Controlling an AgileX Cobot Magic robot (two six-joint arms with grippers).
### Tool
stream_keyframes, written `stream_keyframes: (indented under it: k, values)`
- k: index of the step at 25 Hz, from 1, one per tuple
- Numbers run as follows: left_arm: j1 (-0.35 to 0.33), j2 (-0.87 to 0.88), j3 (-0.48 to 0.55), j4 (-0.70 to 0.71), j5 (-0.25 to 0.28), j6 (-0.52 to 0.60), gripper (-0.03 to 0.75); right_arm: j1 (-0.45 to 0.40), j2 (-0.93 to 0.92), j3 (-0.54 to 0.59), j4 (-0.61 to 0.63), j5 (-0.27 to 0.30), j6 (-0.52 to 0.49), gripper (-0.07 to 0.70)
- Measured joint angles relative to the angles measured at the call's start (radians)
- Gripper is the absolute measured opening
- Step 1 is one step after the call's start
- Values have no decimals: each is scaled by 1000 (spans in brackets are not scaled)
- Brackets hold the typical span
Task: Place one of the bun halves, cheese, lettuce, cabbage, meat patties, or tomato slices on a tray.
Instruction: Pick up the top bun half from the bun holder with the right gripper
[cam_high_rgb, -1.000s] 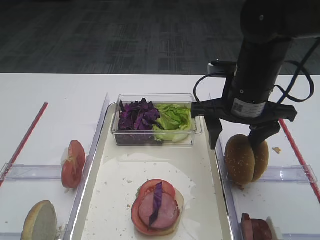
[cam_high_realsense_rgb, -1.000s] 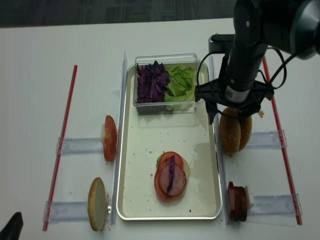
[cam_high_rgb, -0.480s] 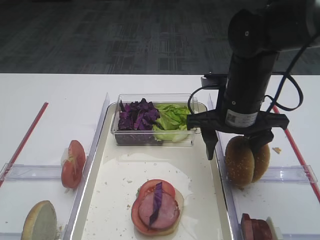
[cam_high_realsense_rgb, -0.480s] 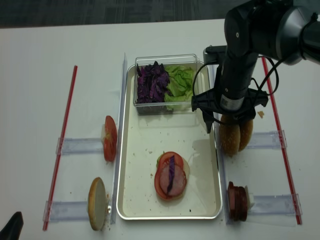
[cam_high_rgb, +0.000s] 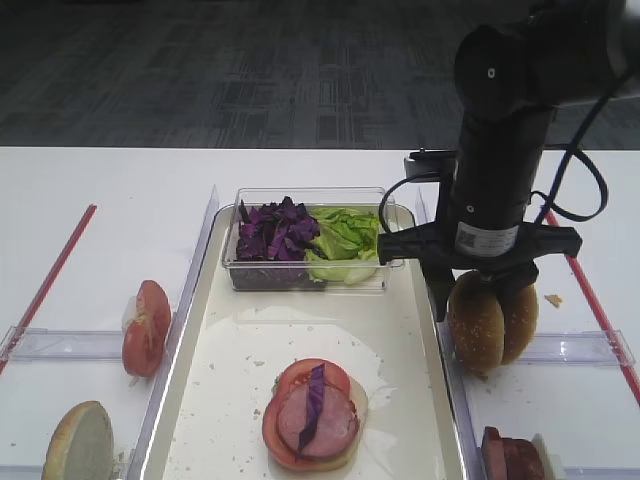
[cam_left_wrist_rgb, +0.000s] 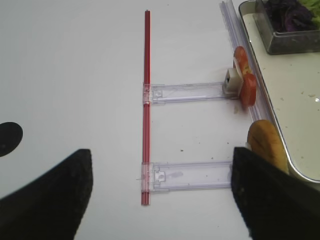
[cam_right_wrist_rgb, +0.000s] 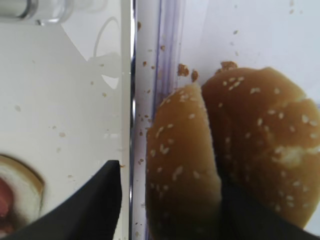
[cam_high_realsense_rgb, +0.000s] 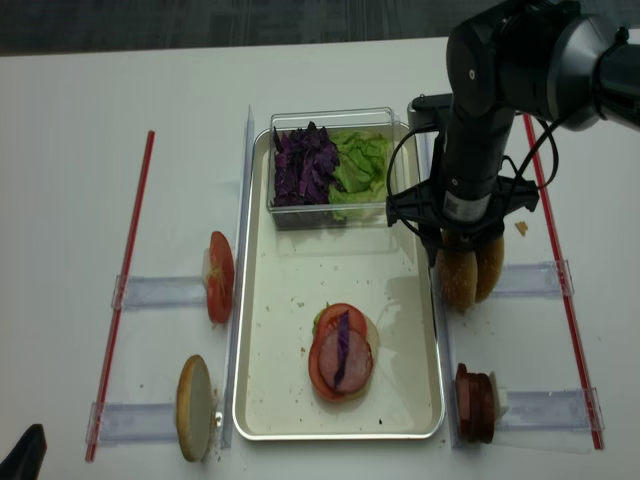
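Two seeded bun halves stand on edge side by side on a clear rail just right of the tray (cam_high_rgb: 300, 335). My right gripper (cam_high_rgb: 472, 305) hangs over them, jaws straddling the left bun top (cam_right_wrist_rgb: 182, 175). One finger (cam_right_wrist_rgb: 97, 200) stands off its left side with a gap showing. The other finger sits in the cleft against the right bun top (cam_right_wrist_rgb: 270, 150), which has a pale patch. My left gripper (cam_left_wrist_rgb: 160, 195) is open over bare table, far left. A tomato, meat patty and cabbage stack (cam_high_rgb: 312, 412) lies on the tray.
A clear box at the tray's back holds cabbage (cam_high_rgb: 272, 232) and lettuce (cam_high_rgb: 345, 238). Tomato slices (cam_high_rgb: 145, 325) and a cut-face bun half (cam_high_rgb: 78, 440) stand on rails left of the tray. Meat patties (cam_high_rgb: 508, 455) stand front right. Red strips (cam_high_realsense_rgb: 132, 270) edge the workspace.
My right gripper has shifted left and down over the buns. Its jaws have narrowed around the left bun top. The buns and the left arm have not moved.
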Motion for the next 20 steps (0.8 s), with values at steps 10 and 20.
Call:
stream_keyframes:
  k: [10,20]
  values:
    - [0,0,0,0,0,0,526,0,0,0,-13,23,0,283]
    - [0,0,0,0,0,0,526,0,0,0,-17,29,0,274]
